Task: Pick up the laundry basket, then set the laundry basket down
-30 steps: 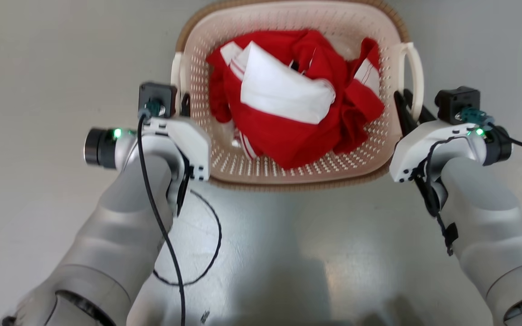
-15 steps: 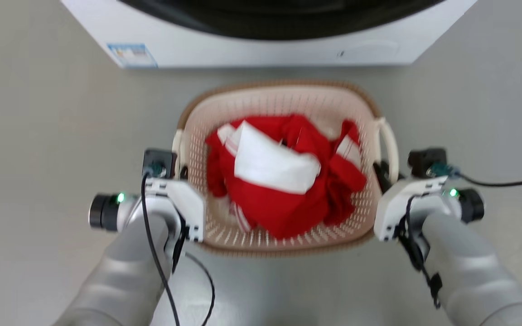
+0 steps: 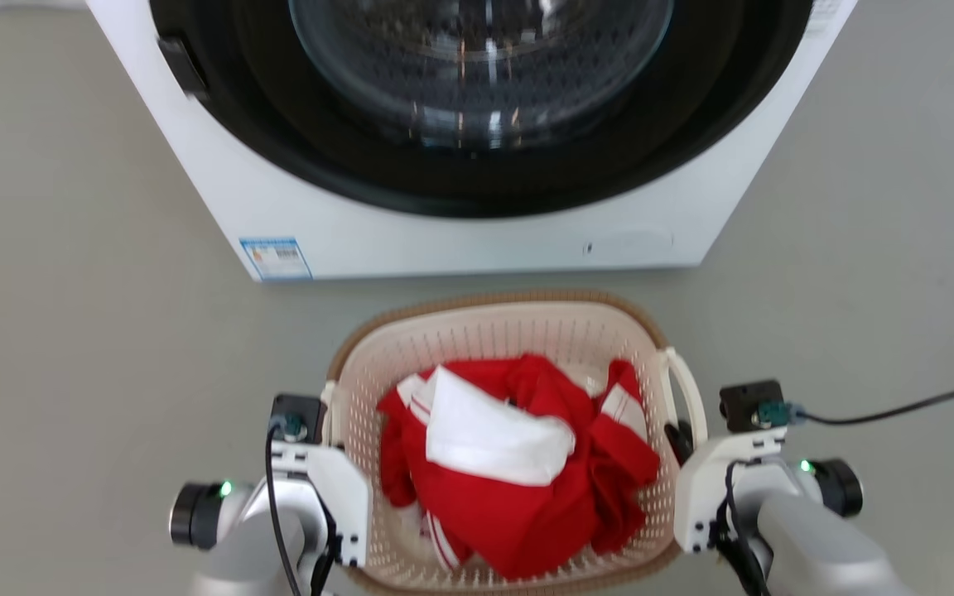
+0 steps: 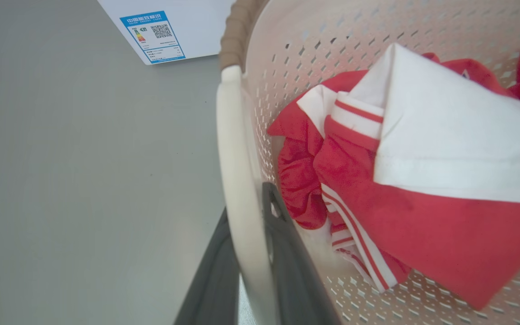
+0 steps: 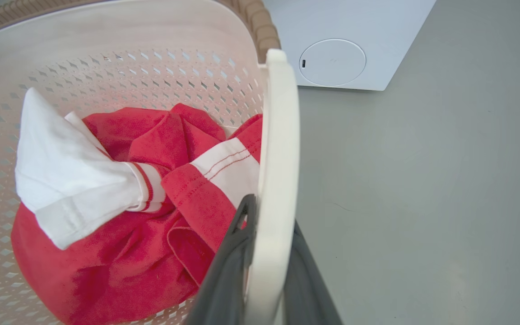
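The laundry basket is cream-white and perforated with a brown woven-look rim, and it sits low in the head view in front of the washing machine. Red and white clothes fill it. My left gripper is shut on the basket's left loop handle, one dark finger on each side of it in the left wrist view. My right gripper is shut on the right loop handle, clamped the same way. Whether the basket touches the floor I cannot tell.
A white front-loading washing machine with a dark round door stands just beyond the basket, a blue label at its lower left corner. Grey floor spreads to both sides. A black cable trails right from my right wrist.
The head camera has swung up: the washing machine has come into view and the basket now sits lower and smaller in the picture. Both grippers stay clamped on the handles.
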You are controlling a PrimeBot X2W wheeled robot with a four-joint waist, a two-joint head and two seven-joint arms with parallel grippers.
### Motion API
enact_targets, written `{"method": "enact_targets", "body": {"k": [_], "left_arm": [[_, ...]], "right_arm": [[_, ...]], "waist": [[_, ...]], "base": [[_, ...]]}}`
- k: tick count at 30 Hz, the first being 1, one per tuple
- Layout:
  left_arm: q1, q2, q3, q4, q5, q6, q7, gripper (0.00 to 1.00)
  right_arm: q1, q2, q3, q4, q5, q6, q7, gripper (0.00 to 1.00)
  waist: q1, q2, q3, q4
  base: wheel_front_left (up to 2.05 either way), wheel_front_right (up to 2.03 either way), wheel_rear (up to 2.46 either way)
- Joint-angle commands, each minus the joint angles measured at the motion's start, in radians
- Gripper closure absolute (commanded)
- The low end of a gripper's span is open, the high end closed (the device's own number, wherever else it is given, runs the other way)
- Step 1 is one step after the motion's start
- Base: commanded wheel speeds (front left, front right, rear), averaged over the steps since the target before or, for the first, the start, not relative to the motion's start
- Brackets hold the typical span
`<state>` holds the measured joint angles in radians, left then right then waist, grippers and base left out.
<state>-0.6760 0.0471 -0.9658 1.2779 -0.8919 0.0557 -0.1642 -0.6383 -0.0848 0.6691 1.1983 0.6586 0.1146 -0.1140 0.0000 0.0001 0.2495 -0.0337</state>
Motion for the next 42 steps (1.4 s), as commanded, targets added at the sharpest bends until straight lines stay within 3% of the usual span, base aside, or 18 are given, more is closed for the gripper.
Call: {"method": "enact_targets", "body": {"k": [1,14,42], "left_arm": [[0.0,0.003,0.005,-0.015,-0.004,-0.011,-0.006,1.0],[0.117,0.003,-0.047,-0.019,-0.043,-0.017,0.044,1.0],[0.134,0.003,-0.132,-0.035,-0.107,-0.039,0.13,1.0]], "right_arm": [[0.017,0.035,0.029,-0.031,0.009,0.016,-0.002,1.0],[0.133,0.035,0.101,-0.009,0.151,0.016,0.033,1.0],[0.122,0.035,0.256,0.021,0.343,0.016,0.091,1.0]], "waist": [[0.0,-0.0001,-0.061,-0.002],[0.0,-0.0001,-0.226,0.005],[0.0,-0.0001,-0.262,-0.028]], "base": [[0.0,0.0,0.0],[0.0,0.0,0.0],[0.0,0.0,0.0]]}}
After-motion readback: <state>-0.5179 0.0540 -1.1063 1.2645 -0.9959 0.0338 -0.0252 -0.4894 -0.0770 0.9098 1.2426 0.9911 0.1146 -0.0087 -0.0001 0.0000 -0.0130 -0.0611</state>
